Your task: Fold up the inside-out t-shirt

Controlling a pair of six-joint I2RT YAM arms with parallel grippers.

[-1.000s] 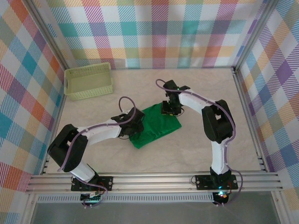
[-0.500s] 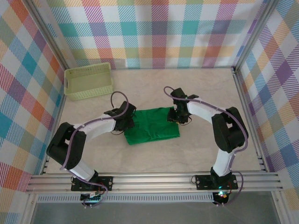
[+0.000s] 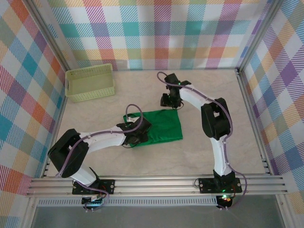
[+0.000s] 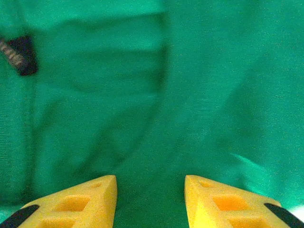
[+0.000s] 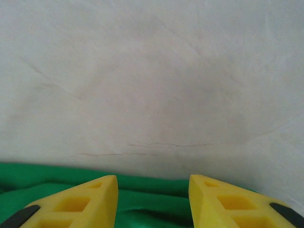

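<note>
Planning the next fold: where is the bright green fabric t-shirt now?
Top view: the bright green fabric t-shirt lies mid-table, the left gripper over its left edge, the right gripper just past its far edge.

Legible text, brands, numbers, signs: none. A small dark tag [image 4: 20,55] on the green t-shirt [image 4: 199,95] is too blurred to read.

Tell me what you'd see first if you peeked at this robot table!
The bright green t-shirt jumps out first, lying as a rough rectangle in the middle of the pale table. The left gripper is open over its left part, and the right gripper is open by its far edge. A yellow-green basket sits in the far left corner, with colourful checked walls all around.
</note>
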